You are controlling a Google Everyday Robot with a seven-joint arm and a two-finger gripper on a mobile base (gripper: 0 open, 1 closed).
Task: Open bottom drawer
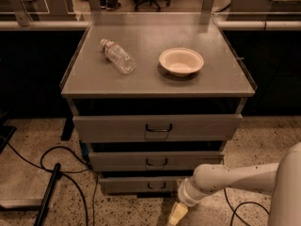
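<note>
Cabinet (70, 86): grey metal, three drawer fronts stacked under a flat top.

Top surface: clear plastic bottle (117, 56) lies on its side left of centre, cap end pointing to the rear left. Cream bowl (181, 61) stands upright right of centre, well apart from the bottle.

Fronts: top drawer (113, 127) is widest and tallest, with a dark loop handle at mid-front. Middle drawer (122, 161) is narrower. Bottom drawer (127, 185) is lowest and narrowest, its small dark handle (156, 186) at mid-front. A dark gap shows above each front. The bottom drawer's right end is hidden behind the arm.

Arm (235, 177): white, enters from the lower right edge and reaches left across the floor in front of the cabinet's right front corner.

Gripper (176, 214): pale yellow, points down at the floor, just below and right of the bottom drawer's handle, not on it. Whether it is apart or together: cannot tell.

Floor: speckled; black cables (61, 166) loop left of the cabinet.
</note>
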